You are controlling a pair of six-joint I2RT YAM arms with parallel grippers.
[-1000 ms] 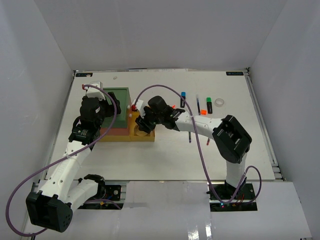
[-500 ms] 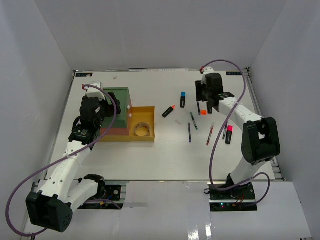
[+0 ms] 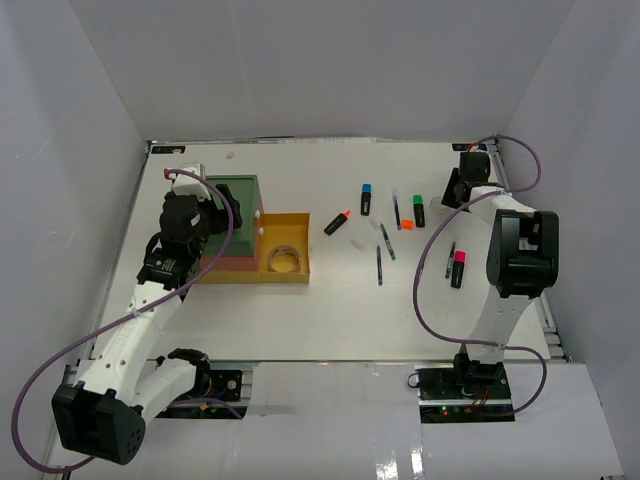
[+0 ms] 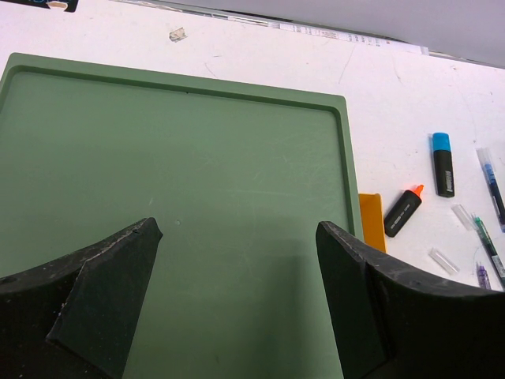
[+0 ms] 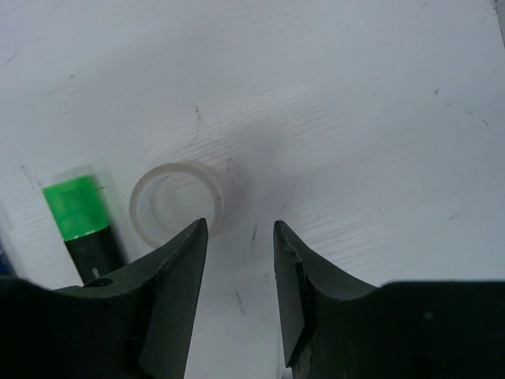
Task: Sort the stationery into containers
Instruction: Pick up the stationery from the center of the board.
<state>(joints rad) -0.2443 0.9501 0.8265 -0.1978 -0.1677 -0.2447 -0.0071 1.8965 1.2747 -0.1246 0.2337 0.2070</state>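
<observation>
The right claw [image 5: 239, 230], slightly parted and empty, hangs just beside the tape ring [image 5: 177, 169]; better to straddle its wall before pinching. The left claw [image 4: 238, 237] is spread wide.

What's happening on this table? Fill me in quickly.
Two robot arms are sorting stationery into a drawer stack. The left gripper hovers open over its green top, holding nothing. The yellow drawer is pulled out with a tape roll inside. The right gripper, jaws apart and empty, is right beside the small clear tape ring and a green-capped highlighter. Other highlighters and pens lie loose on the table.
</observation>
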